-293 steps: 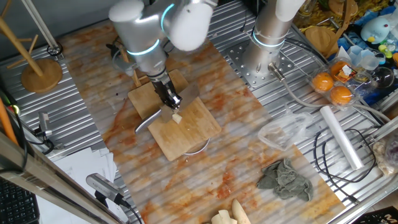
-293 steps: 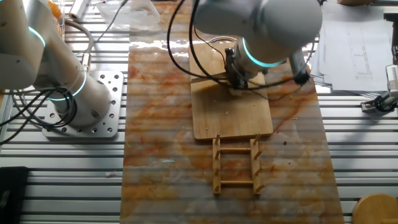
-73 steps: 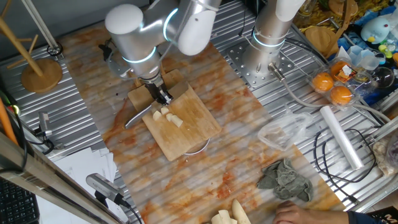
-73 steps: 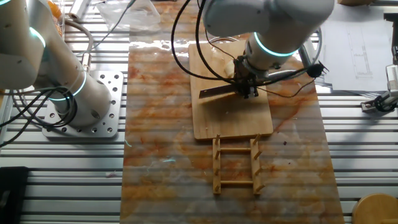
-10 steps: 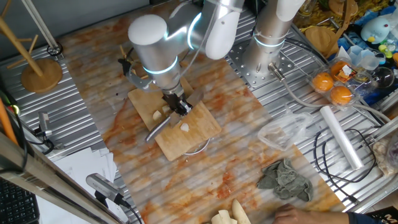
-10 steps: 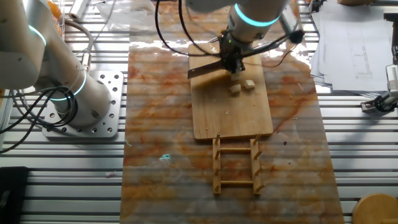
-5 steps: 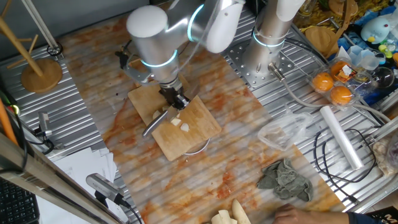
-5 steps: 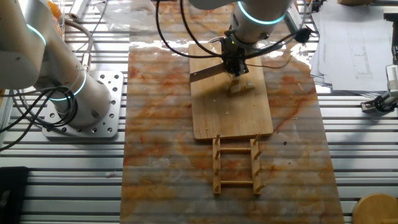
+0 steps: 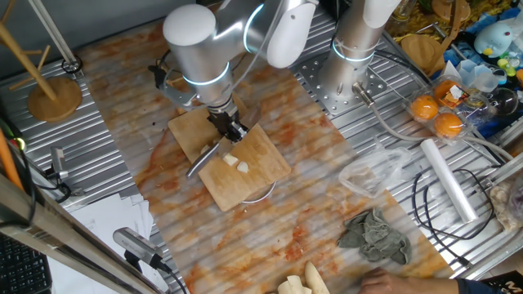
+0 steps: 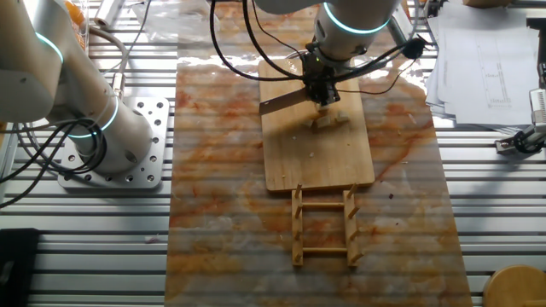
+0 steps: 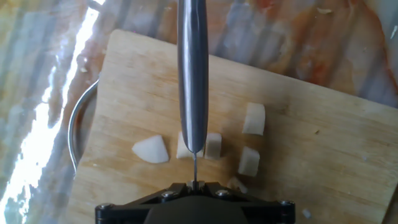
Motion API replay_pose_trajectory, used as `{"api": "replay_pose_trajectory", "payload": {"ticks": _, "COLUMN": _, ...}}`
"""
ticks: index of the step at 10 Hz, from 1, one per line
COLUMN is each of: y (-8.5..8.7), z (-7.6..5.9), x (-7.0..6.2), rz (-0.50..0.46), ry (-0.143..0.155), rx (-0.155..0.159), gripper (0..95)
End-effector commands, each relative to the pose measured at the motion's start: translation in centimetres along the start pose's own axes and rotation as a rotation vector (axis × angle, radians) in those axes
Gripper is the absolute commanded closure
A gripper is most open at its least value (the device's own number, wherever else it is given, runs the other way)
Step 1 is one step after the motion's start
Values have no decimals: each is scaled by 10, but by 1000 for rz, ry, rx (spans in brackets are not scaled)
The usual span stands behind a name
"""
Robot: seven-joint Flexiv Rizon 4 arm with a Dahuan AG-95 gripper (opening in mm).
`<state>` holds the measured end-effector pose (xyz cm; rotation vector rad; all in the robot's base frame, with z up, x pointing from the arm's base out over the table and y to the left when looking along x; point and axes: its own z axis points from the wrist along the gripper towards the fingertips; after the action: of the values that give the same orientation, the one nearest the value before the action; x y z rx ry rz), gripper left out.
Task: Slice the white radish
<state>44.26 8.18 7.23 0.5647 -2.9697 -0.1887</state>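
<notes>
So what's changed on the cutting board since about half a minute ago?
The radish, then one stick under the end effector, now lies as several chunks on the board. The end effector, holding the knife throughout, has shifted slightly along the board and now has the blade over the chunks. The board, rack and rag stayed put.

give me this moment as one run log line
phase: slicing | gripper: shut on knife | knife: raised above white radish chunks | chunks: on cutting board
</notes>
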Motion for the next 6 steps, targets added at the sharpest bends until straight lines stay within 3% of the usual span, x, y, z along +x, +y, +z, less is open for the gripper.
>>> {"api": "replay_pose_trajectory", "payload": {"ticks": 1, "y": -1, "z": 0, "x": -2, "rz": 14, "ry": -1, "rx": 2, "gripper": 950}}
{"api": "replay_pose_trajectory", "payload": {"ticks": 6, "y": -2, "z": 2, "x": -4, "rz": 57, "ry": -4, "rx": -34, "gripper": 950}}
